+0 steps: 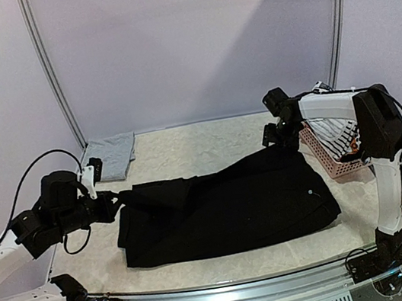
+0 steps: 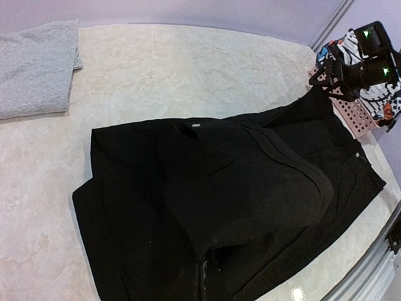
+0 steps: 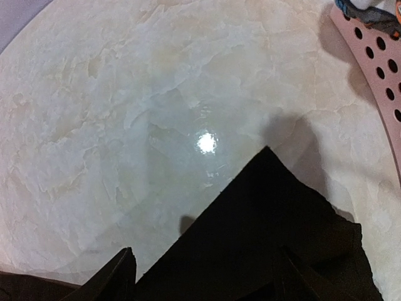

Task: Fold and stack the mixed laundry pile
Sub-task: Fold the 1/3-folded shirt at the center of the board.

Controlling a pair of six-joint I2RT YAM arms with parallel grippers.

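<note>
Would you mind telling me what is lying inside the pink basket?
A white black-striped piece lies in the pink basket, with an orange-red bit and a blue bit. The right arm covers much of the basket, so anything deeper cannot be seen.

Pale marbled table (image 1: 185, 145), three things lying on it.
Black trousers (image 1: 233, 203) spread across the middle; a folded grey garment (image 1: 111, 155) in the far left corner; a pink perforated basket (image 1: 325, 156) at the right edge.

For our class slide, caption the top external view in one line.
Left gripper and right gripper at opposite ends of large black cloth trousers on pale marbled table.
</note>
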